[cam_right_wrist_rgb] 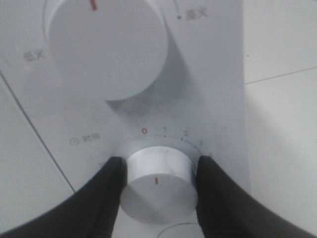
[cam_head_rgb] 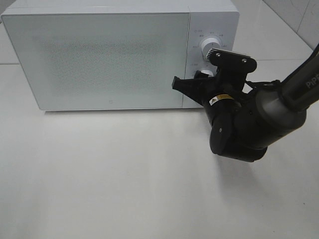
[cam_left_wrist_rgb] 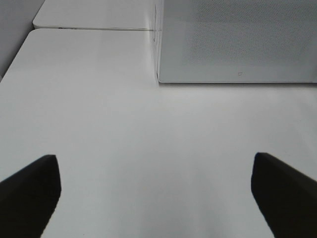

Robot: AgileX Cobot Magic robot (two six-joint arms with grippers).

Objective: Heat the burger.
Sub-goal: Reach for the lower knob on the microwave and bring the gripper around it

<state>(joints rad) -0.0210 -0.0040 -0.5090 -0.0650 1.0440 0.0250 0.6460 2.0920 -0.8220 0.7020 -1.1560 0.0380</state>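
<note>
The burger is out of view; the white microwave [cam_head_rgb: 99, 55] has its door shut, and nothing shows through the frosted glass. My right gripper [cam_head_rgb: 203, 75] reaches onto the control panel at the microwave's right end. In the right wrist view this gripper [cam_right_wrist_rgb: 158, 191] is shut on the lower knob [cam_right_wrist_rgb: 157, 183], with a black finger pressed against each side. The knob's red mark points toward the 0 on the printed scale. The larger upper knob [cam_right_wrist_rgb: 106, 44] is untouched. My left gripper [cam_left_wrist_rgb: 153, 168] hangs open over bare table, holding nothing.
The microwave's lower left front corner [cam_left_wrist_rgb: 159, 79] lies ahead of the left gripper. The white table [cam_head_rgb: 99, 174] spreads out in front of the microwave. The right arm's dark body [cam_head_rgb: 249, 124] hangs over the table's right side. A seam [cam_left_wrist_rgb: 89, 29] separates this table from another surface.
</note>
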